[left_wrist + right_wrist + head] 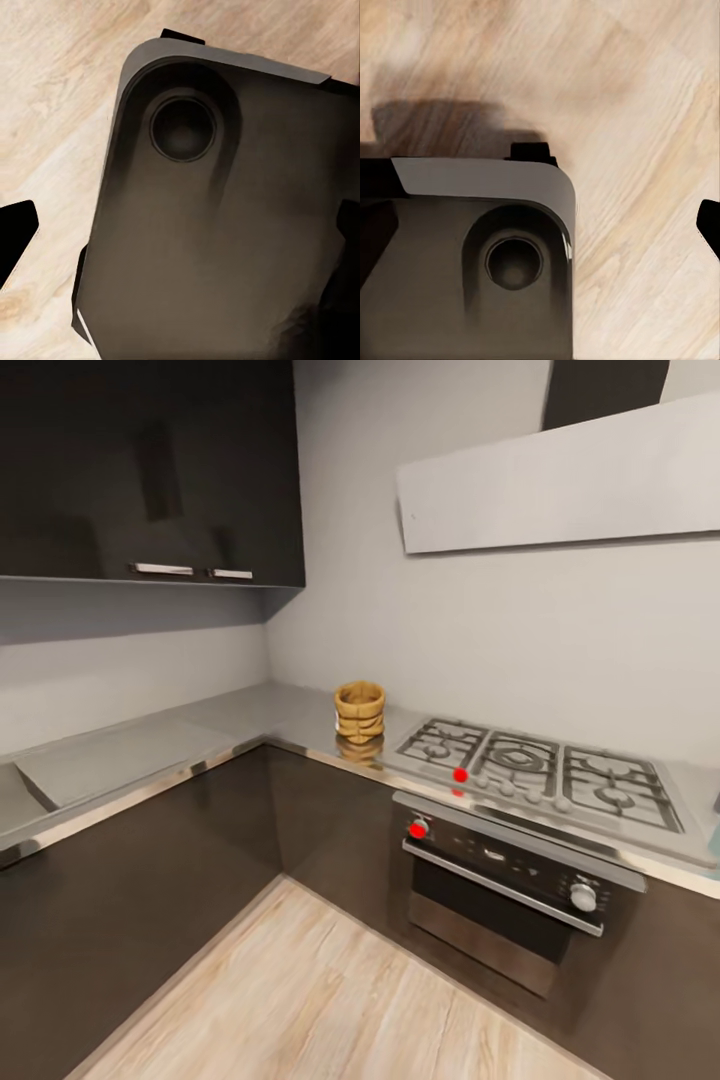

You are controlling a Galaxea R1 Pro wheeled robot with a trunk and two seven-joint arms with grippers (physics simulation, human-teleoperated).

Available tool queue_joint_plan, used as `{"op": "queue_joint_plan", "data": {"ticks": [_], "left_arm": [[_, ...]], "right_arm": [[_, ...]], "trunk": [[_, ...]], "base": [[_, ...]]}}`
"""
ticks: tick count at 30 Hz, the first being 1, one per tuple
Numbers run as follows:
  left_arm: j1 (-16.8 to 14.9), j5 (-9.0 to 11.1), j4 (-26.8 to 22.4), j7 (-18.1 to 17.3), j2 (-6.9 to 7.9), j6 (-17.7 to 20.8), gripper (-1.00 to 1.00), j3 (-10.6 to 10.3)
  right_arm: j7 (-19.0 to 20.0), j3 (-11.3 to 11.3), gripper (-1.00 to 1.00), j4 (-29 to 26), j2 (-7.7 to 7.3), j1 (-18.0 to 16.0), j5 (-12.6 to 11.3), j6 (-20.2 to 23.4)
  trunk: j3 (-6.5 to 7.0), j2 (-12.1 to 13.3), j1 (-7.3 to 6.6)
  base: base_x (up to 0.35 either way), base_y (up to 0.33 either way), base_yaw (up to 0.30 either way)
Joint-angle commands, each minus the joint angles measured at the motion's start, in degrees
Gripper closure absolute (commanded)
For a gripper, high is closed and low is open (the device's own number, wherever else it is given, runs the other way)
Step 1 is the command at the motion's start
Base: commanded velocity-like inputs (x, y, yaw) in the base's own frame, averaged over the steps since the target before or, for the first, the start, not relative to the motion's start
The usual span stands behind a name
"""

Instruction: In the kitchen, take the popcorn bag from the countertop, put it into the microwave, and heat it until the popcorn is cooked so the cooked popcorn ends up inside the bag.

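Observation:
The popcorn bag [360, 712], a small tan-brown sack with a rolled rim, stands upright on the grey countertop [250, 715] near the corner, just left of the gas hob. Any popcorn in it is hidden from here. The microwave is out of view. In the left wrist view my left gripper [180, 232] hangs open over my own dark base, with fingertips [16, 236] at the frame's edges. My right gripper [540, 225] is likewise open above the base and the wooden floor, holding nothing.
A steel gas hob [530, 760] sits right of the bag over a black built-in oven [500, 900]. Dark upper cabinets [150, 470] and a grey hood [560, 480] hang above. Dark cabinet fronts line the L-shaped corner. Wooden floor [320, 1000] lies between me and the counter.

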Motion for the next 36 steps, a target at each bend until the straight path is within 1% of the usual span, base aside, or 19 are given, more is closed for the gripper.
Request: {"op": "queue_joint_plan", "data": {"ticks": [1,17,36], "left_arm": [[0.0,0.1,-0.1,0.0,-0.02,-0.1,-1.00,0.2],[0.0,-0.1,-0.1,0.0,-0.10,-0.2,-1.00,-0.1],[0.0,-0.1,-0.1,0.0,-0.10,-0.2,-1.00,-0.2]], "right_arm": [[-0.2,-0.1,-1.00,0.2,0.03,-0.1,0.1,-0.4],[-0.3,0.0,-1.00,0.2,0.03,-0.1,0.2,-0.3],[0.5,0.0,-1.00,0.2,0.18,-0.1,0.2,-0.4]], "trunk": [[-0.05,0.0,0.03],[-0.05,0.0,0.03],[-0.05,0.0,0.03]], "base": [[0.316,0.102,0.000],[0.317,0.109,0.000],[0.302,0.204,-0.002]]}}
